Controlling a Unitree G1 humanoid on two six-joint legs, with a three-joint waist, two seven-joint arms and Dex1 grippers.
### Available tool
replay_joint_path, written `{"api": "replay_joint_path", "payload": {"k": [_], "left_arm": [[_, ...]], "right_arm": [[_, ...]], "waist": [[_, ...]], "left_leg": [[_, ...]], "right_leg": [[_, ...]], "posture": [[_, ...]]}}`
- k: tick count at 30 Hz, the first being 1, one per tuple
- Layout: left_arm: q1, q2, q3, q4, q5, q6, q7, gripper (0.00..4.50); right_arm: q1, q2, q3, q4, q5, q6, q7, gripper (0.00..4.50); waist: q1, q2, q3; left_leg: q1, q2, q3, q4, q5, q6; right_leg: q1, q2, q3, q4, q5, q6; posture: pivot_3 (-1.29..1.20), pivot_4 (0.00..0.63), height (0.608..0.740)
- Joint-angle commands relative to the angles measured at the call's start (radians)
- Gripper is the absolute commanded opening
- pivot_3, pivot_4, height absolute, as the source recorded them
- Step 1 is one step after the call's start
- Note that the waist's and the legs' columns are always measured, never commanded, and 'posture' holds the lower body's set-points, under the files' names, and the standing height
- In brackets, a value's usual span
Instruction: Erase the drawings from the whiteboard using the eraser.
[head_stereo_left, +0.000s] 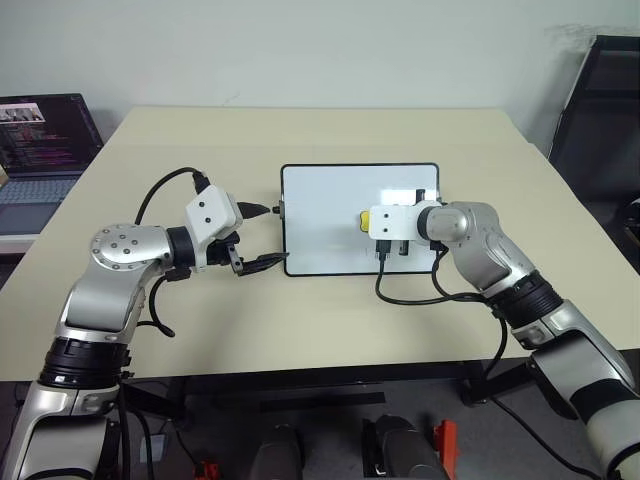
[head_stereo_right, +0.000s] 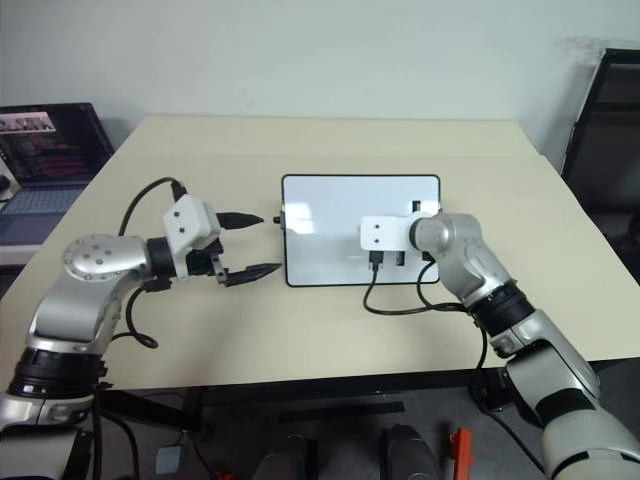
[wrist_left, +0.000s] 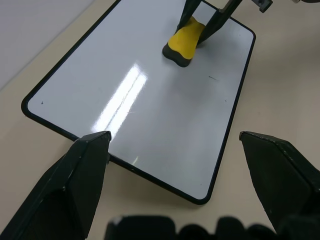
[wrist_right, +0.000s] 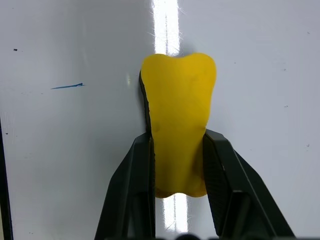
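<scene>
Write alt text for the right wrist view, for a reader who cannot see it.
The right hand grips the yellow eraser between its two black fingers, against the glossy whiteboard. A short blue stroke remains on the board beside the eraser, with a bright strip of glare running behind it.

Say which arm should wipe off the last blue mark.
Right. The right gripper is shut on the eraser over the whiteboard, near the blue mark. The left gripper is open beside the board, holding nothing.

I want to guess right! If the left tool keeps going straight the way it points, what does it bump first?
Probably the whiteboard: the left tool, open, points at its near edge. The yellow eraser lies farther along.
</scene>
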Motion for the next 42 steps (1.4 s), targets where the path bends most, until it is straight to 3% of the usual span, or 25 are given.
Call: {"api": "replay_joint_path", "payload": {"k": [1, 7, 14, 20, 24, 29, 33, 38, 42], "left_arm": [[-0.019, 0.004, 0.009, -0.005, 0.002, -0.017, -0.001, 4.5], [-0.029, 0.0, 0.005, 0.006, 0.006, -0.023, -0.003, 4.5], [-0.039, -0.004, 0.003, 0.017, 0.01, -0.03, -0.003, 4.5], [-0.061, -0.027, 0.023, 0.002, -0.04, -0.006, -0.009, 4.5], [-0.098, -0.073, 0.032, -0.037, -0.111, 0.036, -0.007, 4.5], [-0.154, -0.179, -0.012, -0.066, -0.158, 0.082, 0.017, 4.5], [-0.194, -0.37, -0.127, -0.041, -0.124, 0.031, 0.057, 4.5], [-0.244, -0.581, -0.252, 0.139, 0.041, -0.148, 0.178, 4.5], [-0.26, -0.714, -0.262, 0.253, 0.077, -0.248, 0.252, 4.5]], "right_arm": [[0.073, -0.005, 0.033, 0.014, -0.017, 0.035, 0.042, 0.96], [0.167, -0.02, 0.077, -0.037, -0.023, 0.037, 0.132, 0.96], [0.171, -0.024, 0.05, -0.027, -0.018, 0.045, 0.13, 0.96], [0.14, -0.012, -0.206, -0.199, 0.277, 0.122, 0.21, 0.96], [0.119, -0.075, -0.441, -0.377, 0.524, 0.266, 0.295, 0.96], [0.083, -0.16, -0.686, -0.338, 0.677, 0.345, 0.214, 0.96], [0.09, -0.233, -0.851, -0.164, 0.684, 0.37, 0.044, 0.96], [0.145, -0.313, -0.876, 0.033, 0.621, 0.441, -0.144, 0.96], [0.213, -0.369, -0.814, 0.104, 0.602, 0.451, -0.152, 0.96]], "waist": [[0.001, 0.0, 0.0], [-0.001, -0.003, -0.002], [-0.001, -0.004, -0.003], [0.003, 0.0, 0.002], [0.012, 0.005, 0.006], [0.029, 0.005, 0.006], [0.039, 0.005, 0.006], [0.048, 0.006, 0.006], [0.04, 0.01, 0.006]], "left_leg": [[0.0, 0.0, 0.0, 0.0, 0.0, 0.0], [0.002, 0.0, 0.0, 0.0, 0.0, 0.0], [0.005, 0.001, 0.001, 0.0, 0.0, 0.001], [0.0, 0.0, 0.001, 0.0, 0.001, 0.001], [-0.008, -0.001, -0.001, -0.001, 0.0, 0.001], [-0.02, -0.001, -0.005, -0.001, -0.002, 0.0], [-0.02, -0.004, -0.004, 0.0, -0.004, 0.0], [-0.02, -0.006, -0.001, 0.0, -0.004, 0.0], [-0.019, -0.005, 0.002, 0.0, -0.004, 0.001]], "right_leg": [[0.0, 0.0, 0.0, 0.0, 0.0, 0.0], [0.002, 0.0, 0.0, 0.0, 0.0, 0.0], [0.002, -0.001, 0.0, 0.0, 0.0, 0.0], [-0.001, -0.001, 0.0, 0.0, 0.0, 0.0], [-0.007, -0.001, -0.001, -0.001, 0.002, 0.007], [-0.015, -0.001, -0.005, -0.002, 0.003, 0.004], [-0.014, -0.003, -0.005, -0.005, 0.003, 0.005], [-0.014, -0.005, -0.002, -0.005, 0.004, 0.006], [-0.014, -0.004, 0.001, -0.005, 0.003, 0.006]], "posture": [[0.0, 0.15, 0.74], [0.0, 0.15, 0.74], [0.0, 0.15, 0.74], [0.0, 0.15, 0.74], [0.0, 0.15, 0.74], [0.0, 0.15, 0.74], [0.0, 0.15, 0.74], [0.0, 0.15, 0.74], [0.0, 0.15, 0.74]]}}
